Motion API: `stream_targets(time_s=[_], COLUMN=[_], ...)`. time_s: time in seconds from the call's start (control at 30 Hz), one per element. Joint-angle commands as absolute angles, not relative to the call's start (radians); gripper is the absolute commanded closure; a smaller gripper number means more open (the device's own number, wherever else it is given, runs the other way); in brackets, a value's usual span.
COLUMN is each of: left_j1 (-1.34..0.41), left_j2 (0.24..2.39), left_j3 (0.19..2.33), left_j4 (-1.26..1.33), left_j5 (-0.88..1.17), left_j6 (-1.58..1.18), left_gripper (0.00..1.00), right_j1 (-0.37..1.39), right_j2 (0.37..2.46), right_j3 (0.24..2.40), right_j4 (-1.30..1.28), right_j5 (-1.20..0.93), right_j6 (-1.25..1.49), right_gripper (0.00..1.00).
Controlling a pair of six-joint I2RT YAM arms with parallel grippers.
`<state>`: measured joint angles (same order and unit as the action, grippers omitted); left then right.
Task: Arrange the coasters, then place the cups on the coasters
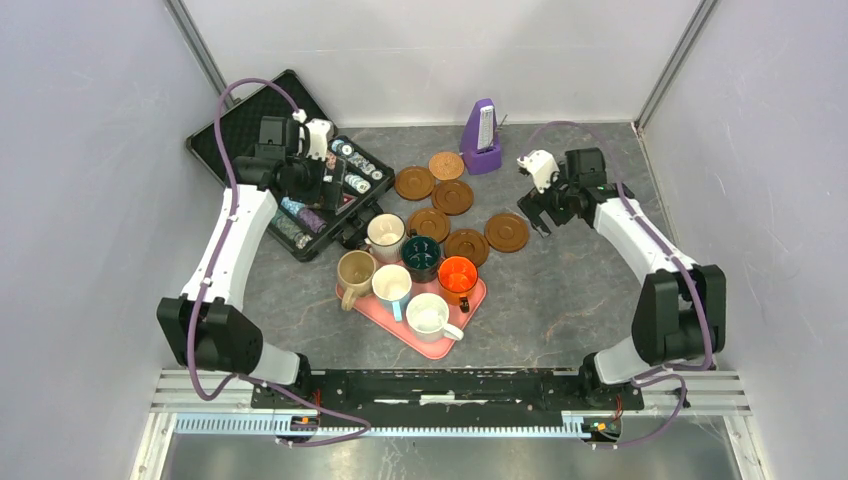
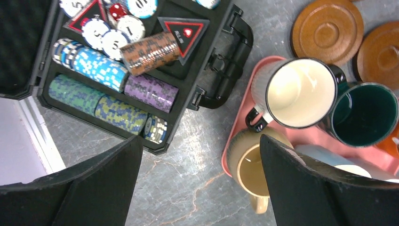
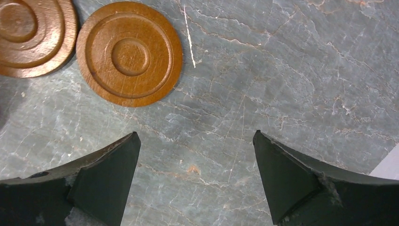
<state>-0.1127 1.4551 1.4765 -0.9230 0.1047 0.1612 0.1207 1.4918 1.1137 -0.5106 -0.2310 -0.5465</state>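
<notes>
Six brown coasters lie loose behind the pink tray (image 1: pixel 400 322): a lighter tan one (image 1: pixel 446 165) and dark ones (image 1: pixel 414 183) (image 1: pixel 506 232). The cups crowd on the tray: white with dark rim (image 1: pixel 385 235), teal (image 1: pixel 421 255), orange (image 1: pixel 457 277), tan (image 1: pixel 355 272), light blue (image 1: pixel 392 285), white (image 1: pixel 430 315). My left gripper (image 1: pixel 335 195) (image 2: pixel 200 139) hangs open above the chip case. My right gripper (image 1: pixel 535 212) (image 3: pixel 196 133) is open, empty, just right of a coaster (image 3: pixel 129 52).
An open black case (image 1: pixel 290 190) (image 2: pixel 207 75) full of poker chips lies at the back left, close to the tray. A purple metronome (image 1: pixel 484 140) stands at the back centre. Grey walls close in both sides and the back.
</notes>
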Motion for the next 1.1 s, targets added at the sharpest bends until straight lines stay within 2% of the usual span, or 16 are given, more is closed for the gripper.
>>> stream_targets(time_s=[0.0, 0.37, 0.83, 1.07], left_j1=[-0.109, -0.11, -0.11, -0.11], left_j2=[1.389, 1.381, 1.436, 1.476], left_j3=[1.442, 1.43, 1.474, 1.5], left_j4=[-0.774, -0.754, -0.827, -0.827], left_j5=[0.006, -0.071, 0.035, 0.006], left_j6=[0.028, 0.014, 0.088, 0.089], left_gripper=[0.0, 0.0, 0.0, 0.0], right_j1=[0.186, 0.271, 0.288, 0.229], right_j2=[1.574, 1.818, 1.972, 2.019], right_j3=[1.188, 1.366, 1.396, 1.432], right_j4=[-0.453, -0.543, -0.544, -0.534], right_j5=[-0.083, -0.117, -0.087, -0.037], right_j6=[-0.489, -0.544, -0.56, -0.502], right_gripper=[0.02, 0.02, 0.01, 0.23])
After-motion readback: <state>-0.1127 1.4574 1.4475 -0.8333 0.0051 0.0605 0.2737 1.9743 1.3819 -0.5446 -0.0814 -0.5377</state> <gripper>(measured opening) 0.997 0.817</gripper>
